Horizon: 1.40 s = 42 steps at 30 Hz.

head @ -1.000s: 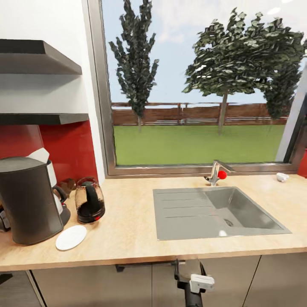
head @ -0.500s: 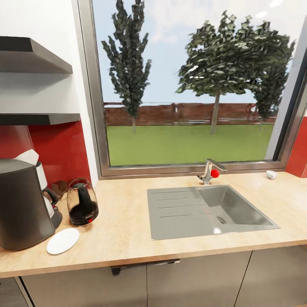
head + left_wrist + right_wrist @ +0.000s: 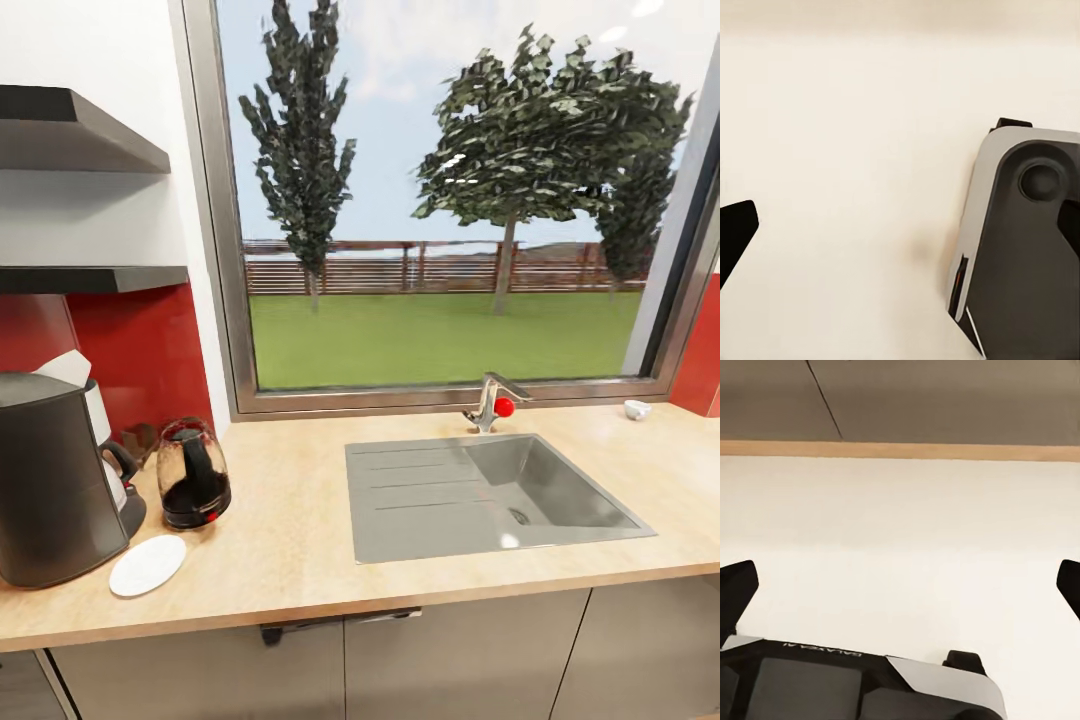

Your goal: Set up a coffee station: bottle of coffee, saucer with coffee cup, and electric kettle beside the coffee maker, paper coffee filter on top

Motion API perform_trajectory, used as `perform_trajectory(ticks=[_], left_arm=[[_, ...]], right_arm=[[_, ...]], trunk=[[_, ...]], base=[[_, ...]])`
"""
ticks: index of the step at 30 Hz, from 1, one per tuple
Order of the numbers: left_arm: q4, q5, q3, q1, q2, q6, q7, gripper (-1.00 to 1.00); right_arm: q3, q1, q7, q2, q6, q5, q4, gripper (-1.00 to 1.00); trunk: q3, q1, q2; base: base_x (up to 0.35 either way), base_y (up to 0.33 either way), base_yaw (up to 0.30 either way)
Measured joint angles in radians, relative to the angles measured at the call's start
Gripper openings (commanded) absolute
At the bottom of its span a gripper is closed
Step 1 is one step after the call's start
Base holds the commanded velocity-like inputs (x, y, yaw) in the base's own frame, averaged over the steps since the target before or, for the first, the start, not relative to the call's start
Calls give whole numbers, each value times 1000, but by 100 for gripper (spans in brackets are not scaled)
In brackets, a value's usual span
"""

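While both grippers, left (image 3: 900, 225) and right (image 3: 900, 585), hang with jaws spread over pale floor, the coffee maker (image 3: 50, 480) stands on the countertop (image 3: 300, 530); saucer (image 3: 147, 565) just beside it, kettle (image 3: 192, 473) near, cup (image 3: 636, 408) well apart beyond the sink (image 3: 490, 490).

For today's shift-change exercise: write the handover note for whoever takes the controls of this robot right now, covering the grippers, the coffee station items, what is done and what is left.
Grippers: left gripper and right gripper both open and empty, fingertips wide apart, facing a pale floor.
Items: coffee maker on the kitchen countertop at left, paper coffee filter at its top; electric kettle and saucer beside it. A brown item behind the kettle may be the bottle of coffee; unclear. Coffee cup sits past the sink, by the window.
Done: maker, kettle, saucer, apparently filter.
Left: bring the cup onto the saucer; verify the bottle.
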Motion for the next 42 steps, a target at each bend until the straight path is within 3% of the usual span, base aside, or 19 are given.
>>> perform_trajectory(ticks=[7, 14, 21, 25, 28, 30, 31, 32, 34, 36, 42], left_arm=[[-1, -2, -3, -2, 3, -3, 5, 100], [-1, -2, -1, -2, 1, -5, 5, 100], [0, -8, 0, -1, -2, -10, -2, 100], [0, -76, -9, -1, -1, -15, -8, 100], [-7, -138, -14, -1, 17, -19, -13, 100], [-26, -169, -15, -6, 50, -24, -89, 100], [-89, -179, -16, -25, 68, -29, -331, 100], [-129, -180, -13, -38, 69, -29, -405, 100], [-184, -182, -14, -45, 60, -28, -447, 100], [-251, -182, -15, -49, 35, -26, -464, 100], [-260, -184, -18, -47, 28, -39, -466, 100]], right_arm=[[-6, 0, 0, -10, -1, -5, -1, 100], [-5, 0, -3, -12, -1, -82, 0, 100], [-3, 0, -1, -38, 0, -99, 1, 100], [-4, 0, -1, -40, 0, -100, 1, 100], [-4, 0, -1, -42, 0, -100, 1, 100], [-4, 0, -1, -44, 0, -100, 1, 100], [-6, 0, 0, -56, 0, -100, 1, 100], [-5, 0, 0, -66, 0, -100, 1, 100], [-5, 0, 2, -82, 0, -101, 1, 100], [-6, 0, 2, -97, 0, -104, -1, 100], [-8, 0, 2, -99, -1, -119, -1, 100]], trunk=[[0, 0, 0], [0, 0, 0], [-2, 0, 0], [-4, 0, 0], [-5, 0, 0], [-5, 0, 0], [-6, 0, 0], [-6, 0, 0], [-7, 0, 0], [-7, 0, 0], [-10, 0, 0]], base=[[0, 0, -244], [0, 0, -299], [0, 0, -300], [0, 0, -300], [0, 0, -300], [0, 0, -300], [0, 0, -300], [0, 0, -300], [0, 0, -300], [0, -26, -300], [32, -217, -300]])
